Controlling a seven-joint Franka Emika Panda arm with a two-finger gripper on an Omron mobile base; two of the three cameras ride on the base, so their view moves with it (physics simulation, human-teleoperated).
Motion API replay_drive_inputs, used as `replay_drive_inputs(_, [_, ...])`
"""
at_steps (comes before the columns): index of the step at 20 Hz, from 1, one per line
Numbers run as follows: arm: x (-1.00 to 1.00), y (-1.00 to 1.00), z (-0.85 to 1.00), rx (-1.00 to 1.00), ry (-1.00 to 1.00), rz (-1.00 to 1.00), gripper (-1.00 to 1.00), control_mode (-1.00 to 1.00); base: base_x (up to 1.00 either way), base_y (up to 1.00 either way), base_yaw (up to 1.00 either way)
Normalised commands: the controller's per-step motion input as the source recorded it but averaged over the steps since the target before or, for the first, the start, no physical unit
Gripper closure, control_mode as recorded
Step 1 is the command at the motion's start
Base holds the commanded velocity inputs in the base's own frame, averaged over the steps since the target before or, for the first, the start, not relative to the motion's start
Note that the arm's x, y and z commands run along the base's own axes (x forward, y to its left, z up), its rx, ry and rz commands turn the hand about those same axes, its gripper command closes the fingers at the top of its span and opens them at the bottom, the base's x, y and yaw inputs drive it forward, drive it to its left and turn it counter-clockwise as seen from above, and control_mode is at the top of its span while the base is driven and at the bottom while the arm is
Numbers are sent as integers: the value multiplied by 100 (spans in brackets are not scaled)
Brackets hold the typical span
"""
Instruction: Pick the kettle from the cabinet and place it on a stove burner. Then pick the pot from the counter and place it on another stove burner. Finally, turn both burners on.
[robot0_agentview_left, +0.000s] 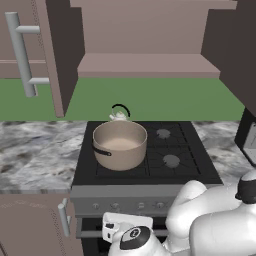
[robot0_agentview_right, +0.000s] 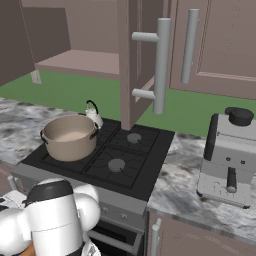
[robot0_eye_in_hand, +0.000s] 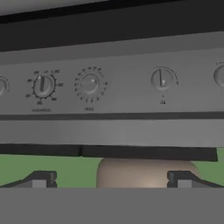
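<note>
The tan pot (robot0_agentview_left: 120, 144) (robot0_agentview_right: 70, 136) sits on the front-left burner of the black cooktop (robot0_agentview_left: 175, 172). Behind it, the small silvery kettle (robot0_agentview_left: 120, 115) (robot0_agentview_right: 93, 116) stands on the back-left burner, partly hidden by the pot. The wall cabinet (robot0_agentview_left: 145, 65) is open, its shelf bare. My gripper (robot0_agentview_left: 114, 227) (robot0_eye_in_hand: 112, 179) hangs low in front of the stove's grey control panel (robot0_eye_in_hand: 122, 94). It is open, its fingertips (robot0_eye_in_hand: 40, 178) wide apart with nothing between them. The hand view is rolled over. It faces the row of knobs (robot0_eye_in_hand: 89, 83), with the pot (robot0_eye_in_hand: 144, 173) at its bottom edge.
The open cabinet door (robot0_agentview_left: 60, 55) (robot0_agentview_right: 135, 60) with its long bar handle juts out over the stove. A grey coffee machine (robot0_agentview_right: 230, 155) stands on the marbled counter (robot0_agentview_right: 175, 182) to the right. The right-hand burners (robot0_agentview_left: 171, 160) carry nothing. A base cabinet (robot0_agentview_left: 35, 225) flanks the oven.
</note>
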Motion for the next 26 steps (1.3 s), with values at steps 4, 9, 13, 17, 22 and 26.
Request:
replay_drive_inputs(4, [5, 5, -5, 0, -2, 2, -100, -100, 0, 0, 0])
replay_drive_inputs(9, [6, 7, -1, 0, -4, 0, -100, -100, 0, 0, 0])
replay_drive_inputs(13, [9, 0, -4, 0, -2, 0, -100, -100, 0, 0, 0])
replay_drive_inputs(17, [11, 0, -9, 0, 0, 0, -100, -100, 0, 0, 0])
replay_drive_inputs(22, [13, 4, -11, 0, 0, 0, -100, -100, 0, 0, 0])
replay_drive_inputs(26, [13, 12, -13, 0, 0, 0, -100, -100, 0, 0, 0])
